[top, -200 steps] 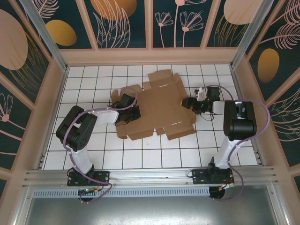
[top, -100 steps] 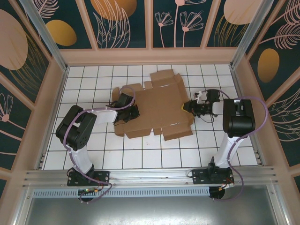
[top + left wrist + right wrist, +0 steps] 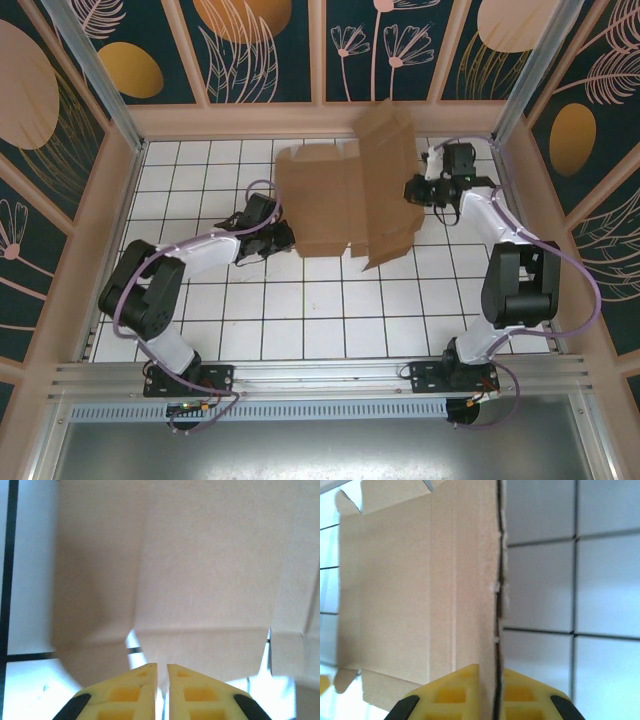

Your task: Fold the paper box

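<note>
From above, the paper box [image 3: 345, 195] sat tilted over the far bench [image 3: 300, 320], its right panel raised and pinched by the right claw [image 3: 415, 190]. Left wrist: the left claw [image 3: 161, 680] was nearly clenched and empty, with cardboard just ahead. Right wrist: the panel's edge was clamped and ran straight forward.

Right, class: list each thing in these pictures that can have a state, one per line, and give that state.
paper box: not yet folded into a box, one side panel raised upright, the rest spread open.
right pincer: shut on the edge of the raised panel.
left pincer: all but shut at the sheet's opposite side, no card seen between its fingers.
</note>
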